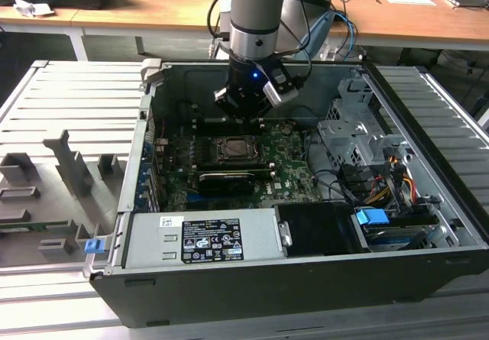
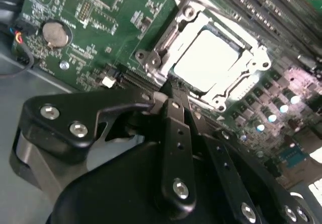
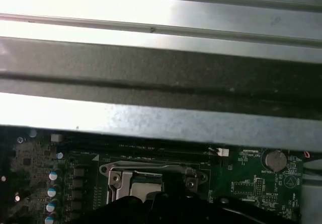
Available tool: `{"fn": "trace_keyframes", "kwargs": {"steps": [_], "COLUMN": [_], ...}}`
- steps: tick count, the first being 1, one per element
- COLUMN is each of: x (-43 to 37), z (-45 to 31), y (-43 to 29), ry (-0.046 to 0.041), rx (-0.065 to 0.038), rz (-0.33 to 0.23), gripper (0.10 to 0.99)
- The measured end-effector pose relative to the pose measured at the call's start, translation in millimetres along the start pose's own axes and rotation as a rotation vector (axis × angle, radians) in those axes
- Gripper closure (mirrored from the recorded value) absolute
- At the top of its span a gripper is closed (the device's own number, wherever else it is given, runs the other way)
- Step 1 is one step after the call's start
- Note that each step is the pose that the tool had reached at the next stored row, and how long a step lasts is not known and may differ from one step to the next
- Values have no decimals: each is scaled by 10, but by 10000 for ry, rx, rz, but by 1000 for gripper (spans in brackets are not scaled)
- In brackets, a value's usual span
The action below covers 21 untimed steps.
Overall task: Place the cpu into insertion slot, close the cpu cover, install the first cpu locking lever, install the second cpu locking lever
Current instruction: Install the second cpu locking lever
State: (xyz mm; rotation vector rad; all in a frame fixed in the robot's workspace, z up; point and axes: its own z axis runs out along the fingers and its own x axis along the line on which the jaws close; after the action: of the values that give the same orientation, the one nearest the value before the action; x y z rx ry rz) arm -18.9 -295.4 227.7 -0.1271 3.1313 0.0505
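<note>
The silvery cpu lies flat in the insertion slot on the green board. The dark-metal cpu cover is folded down around it, and the chip shows through the cover's window. My gripper hangs just above the slot's far edge with its black fingers pressed together and nothing seen between them. In the exterior view the gripper stands a little behind and above the slot, inside the open computer case. The first wrist view shows the cpu and the cover past the gripper's dark body.
A long black card lies just in front of the slot. The grey power supply, drive cage and cable bundle crowd the case. The metal case wall rises close behind. A coin battery sits on the board.
</note>
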Motion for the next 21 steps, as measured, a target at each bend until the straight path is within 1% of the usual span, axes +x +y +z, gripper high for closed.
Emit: {"fn": "trace_keyframes", "kwargs": {"steps": [1,3,5,8,12,14,15,18,20,21], "x": [2,11,16,18,19,19,19,26,36,41], "z": [0,0,-1,-26,-110,-118,-120,-120,-116,-114], "y": [-23,-110,-164,-191,-199,-200,-211,-283,-372,-433], "ry": [0,0,-1,1,-2,-7,-6,-6,-8,-8], "rx": [0,0,-2,1,0,-1,1,2,-5,-16], "rz": [0,0,0,0,40,178,247,253,254,253], "gripper": [980,980,980,980,980,980,980,980,980,980]}}
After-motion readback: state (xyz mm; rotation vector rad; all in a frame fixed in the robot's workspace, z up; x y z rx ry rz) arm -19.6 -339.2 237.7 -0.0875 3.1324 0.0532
